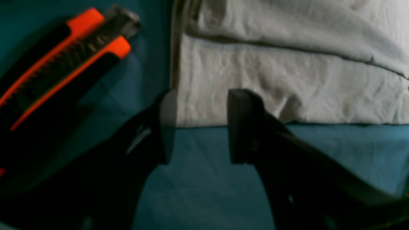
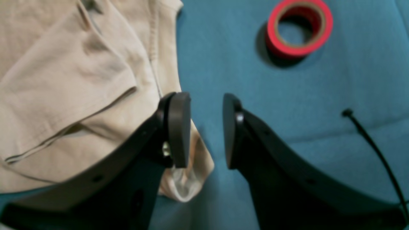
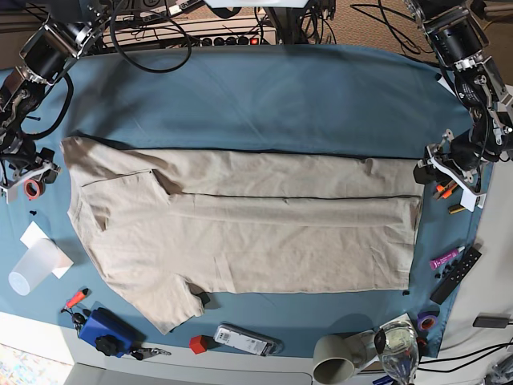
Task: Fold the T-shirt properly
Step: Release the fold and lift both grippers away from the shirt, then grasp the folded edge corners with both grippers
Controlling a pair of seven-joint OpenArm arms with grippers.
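So we've got the T-shirt [image 3: 240,233] lying flat across the blue tabletop [image 3: 264,96], partly folded lengthwise. Left tool [image 1: 199,126] is spread over its corner, right tool [image 2: 206,129] spread at its edge; neither pinches anything.

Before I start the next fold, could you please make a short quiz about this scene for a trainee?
1. True or false: the left gripper is shut on the T-shirt.
2. What lies on the cloth beyond the right gripper? A) a roll of red tape B) a spoon C) a book
3. Fill in: in the left wrist view, the orange and black utility knife lies ____ the T-shirt, not on it.

Key:
1. False. Its jaws stand apart at the shirt's corner with nothing between them.
2. A, the roll of red tape.
3. Beside.
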